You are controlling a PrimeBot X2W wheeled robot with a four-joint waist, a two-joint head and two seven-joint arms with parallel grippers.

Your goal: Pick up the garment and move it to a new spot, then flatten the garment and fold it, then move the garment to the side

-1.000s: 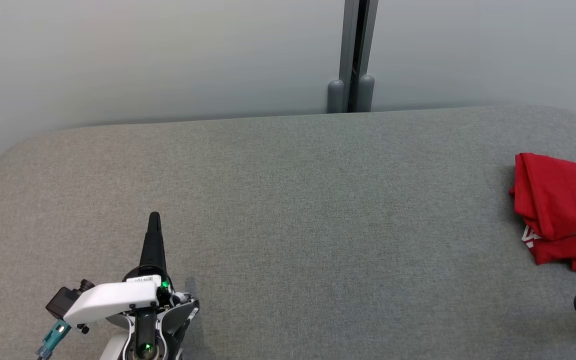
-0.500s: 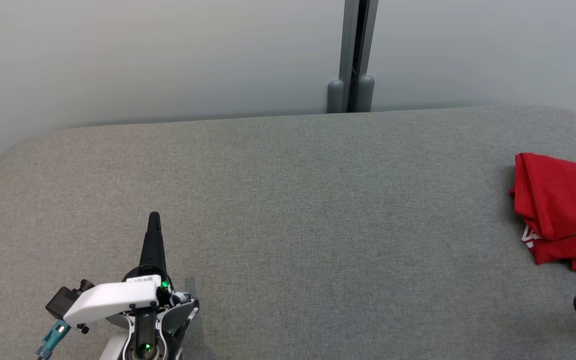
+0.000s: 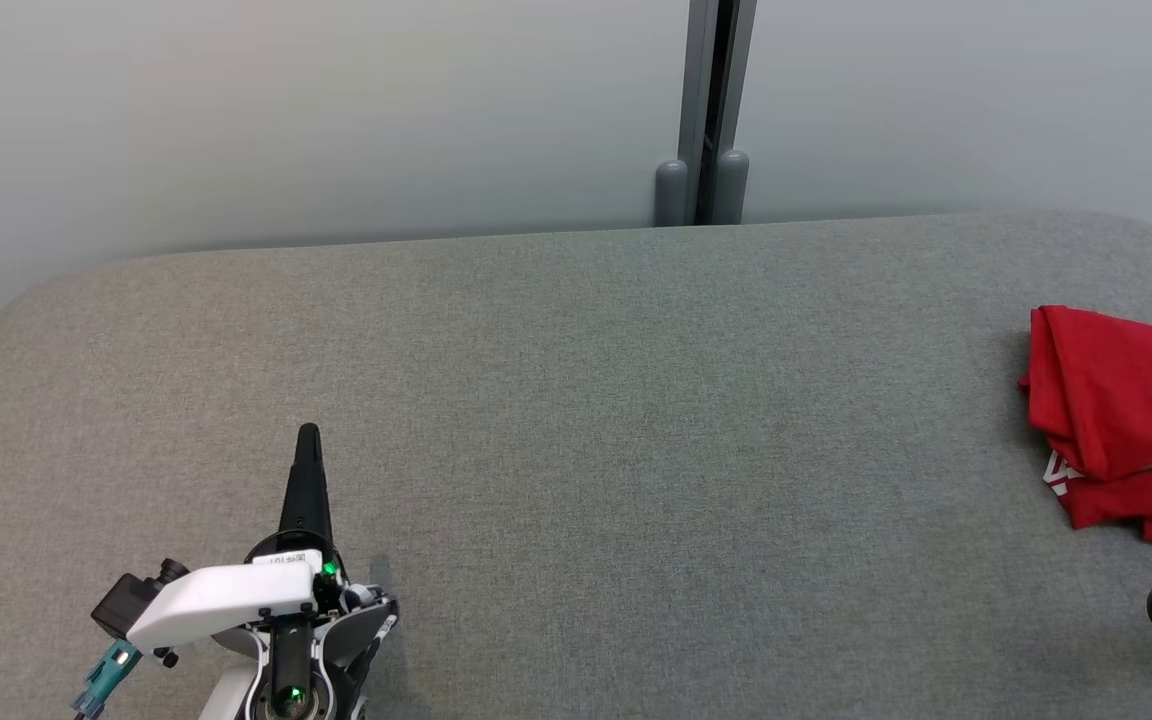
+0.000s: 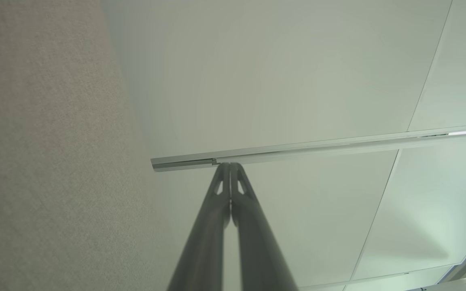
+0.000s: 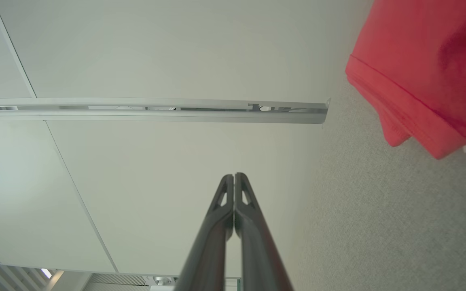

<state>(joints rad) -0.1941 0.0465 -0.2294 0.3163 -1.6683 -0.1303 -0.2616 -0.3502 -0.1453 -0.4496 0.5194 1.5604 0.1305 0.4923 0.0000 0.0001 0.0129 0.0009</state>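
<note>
Red garment (image 3: 1106, 400) crumpled near table's (image 3: 576, 400) right end, partly cropped, axis unclear

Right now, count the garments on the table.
1. The red garment lies bunched at the right end of the table, cut off by the head view's edge; others could lie beyond it.

Everything is lit evenly by soft, diffuse light, only a faint shadow being cast on the table (image 3: 576, 400) beside the left gripper (image 3: 307, 435), while the garment (image 5: 415, 60) is blurred in the right wrist view, where straight lines are bowed.
</note>
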